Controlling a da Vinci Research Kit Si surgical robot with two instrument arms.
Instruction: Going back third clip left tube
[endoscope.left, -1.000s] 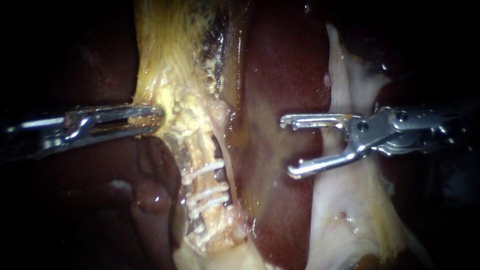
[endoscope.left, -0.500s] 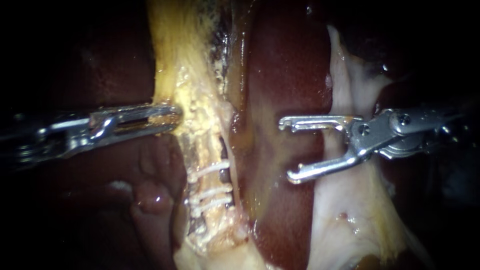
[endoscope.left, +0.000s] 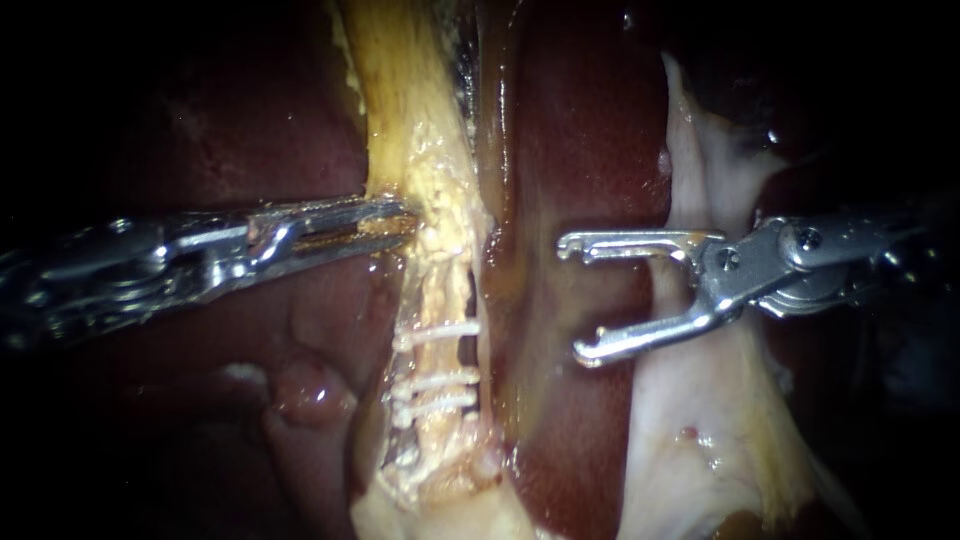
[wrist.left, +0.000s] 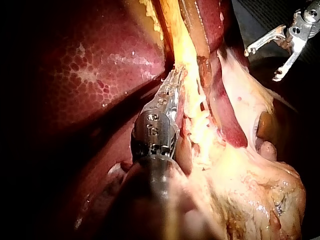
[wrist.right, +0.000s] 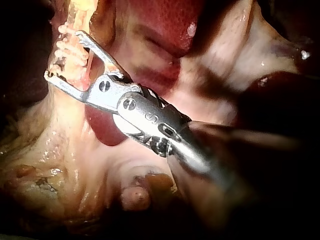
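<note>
Our left instrument (endoscope.left: 400, 215) grips the tube (endoscope.left: 445, 285) above three clips (endoscope.left: 440, 380); our right instrument (endoscope.left: 575, 297) hangs wide open over the liver (endoscope.left: 575, 150), centre right.

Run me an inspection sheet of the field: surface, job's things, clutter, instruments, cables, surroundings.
Surface: liver, dark red and wet.
Job's things: tube, a yellowish strand, bears three clips set crosswise, the lower two close together.
Clutter: nothing seen.
Instruments: left instrument, jaws shut on the tube above the clips; right instrument, jaws open and empty, over the liver, apart from the tube.
Cables: nothing seen.
Surroundings: pale tissue behind the right instrument; dark beyond.
</note>
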